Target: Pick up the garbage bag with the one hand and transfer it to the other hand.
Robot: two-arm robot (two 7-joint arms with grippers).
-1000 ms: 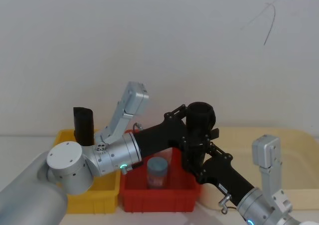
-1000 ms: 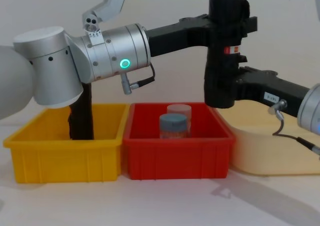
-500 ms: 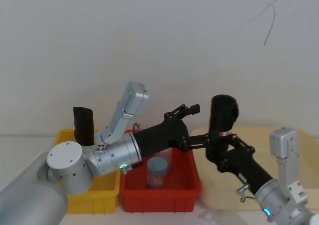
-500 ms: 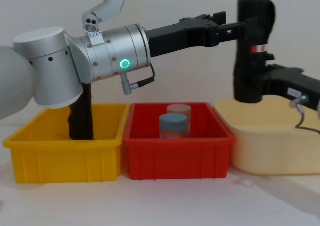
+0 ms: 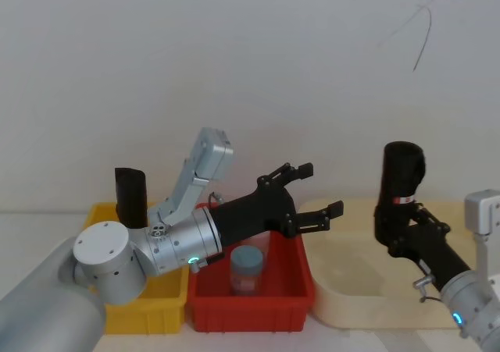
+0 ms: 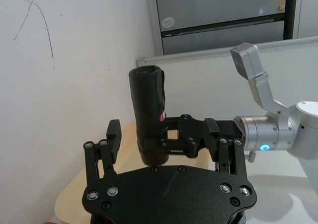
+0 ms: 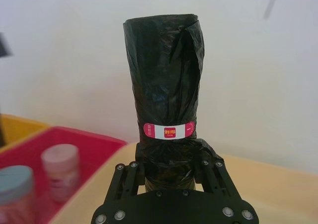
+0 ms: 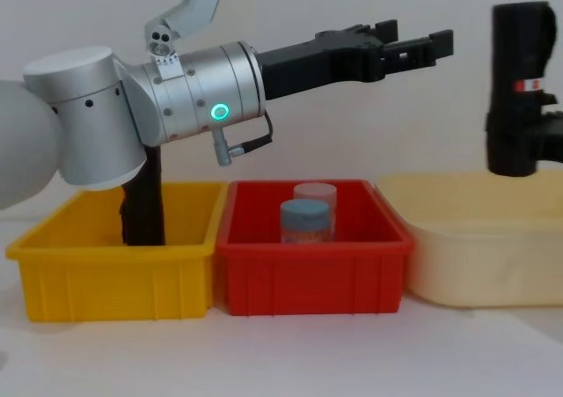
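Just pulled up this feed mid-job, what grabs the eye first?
The thick black roll of garbage bags with a red-orange label, held upright in the right gripper above the cream plastic tray. Facing it, the black left gripper hangs open over the red plastic bin, apart from the roll.

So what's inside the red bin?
Two jars in the red bin: a blue-grey-lidded jar in front, a pink-lidded jar behind it, partly covered. The bin's front wall hides their bases. The open left gripper hangs higher up.
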